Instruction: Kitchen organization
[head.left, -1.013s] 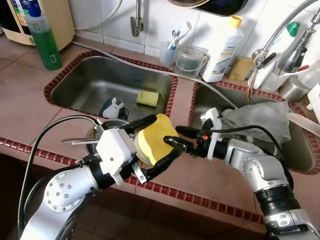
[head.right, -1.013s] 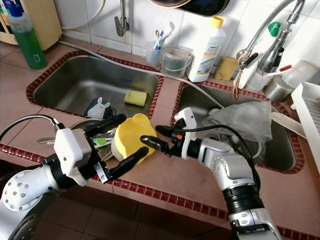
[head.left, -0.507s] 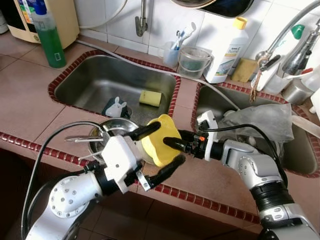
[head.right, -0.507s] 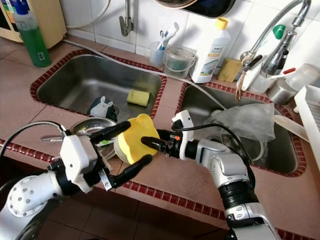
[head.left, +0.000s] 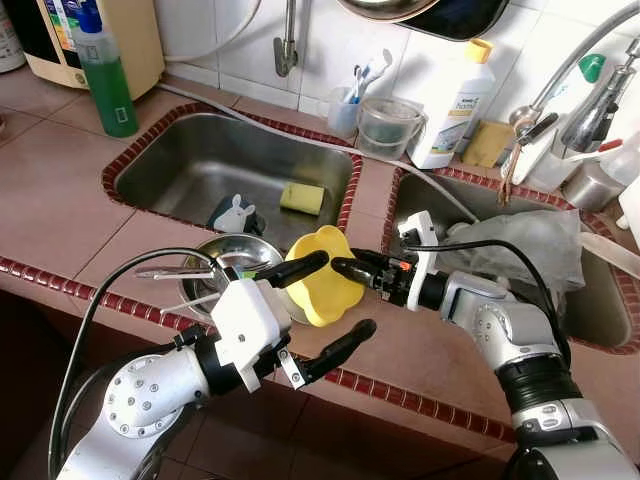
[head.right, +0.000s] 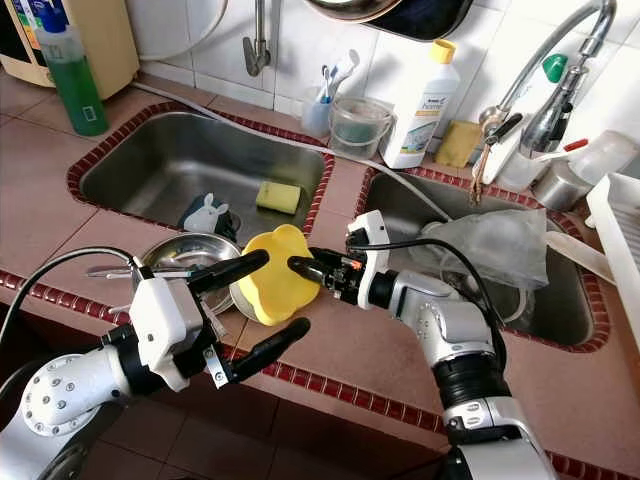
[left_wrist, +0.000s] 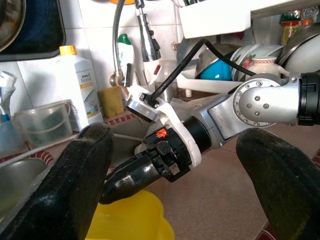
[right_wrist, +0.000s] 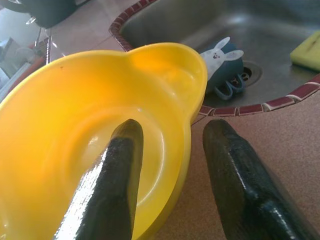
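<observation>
yellow bowl (head.left: 322, 285) sits tilted over the counter (head.left: 60, 190) strip between the two sinks, just in front of the left sink (head.left: 200, 165). right gripper (head.right: 310, 270) is open astride its rim: wrist view has one finger (right_wrist: 112, 175) inside the bowl, the other outside. left gripper (head.left: 325, 305) is spread wide over the bowl, upper finger (head.left: 290, 270) above its left side, lower finger (head.left: 335, 350) clear of it over the counter edge.

close by on the left: steel bowl (head.left: 225, 255) with utensils (head.left: 175, 275) across it, touching or just behind the yellow one, can't tell which. in the left sink: yellow sponge (head.left: 300, 197) and a small bunny-shaped item (head.left: 232, 213) near the drain. right sink (head.left: 590, 300) holds a grey bag or cloth (head.left: 520, 240), right behind the right arm.

along the back wall: green soap bottle (head.left: 103, 75), cup with toothbrushes (head.left: 345, 105), clear tub (head.left: 388, 127), white bottle (head.left: 448, 110), another sponge (head.left: 487, 143), faucet (head.left: 585, 85). dish rack (head.right: 615, 250) at far right.
</observation>
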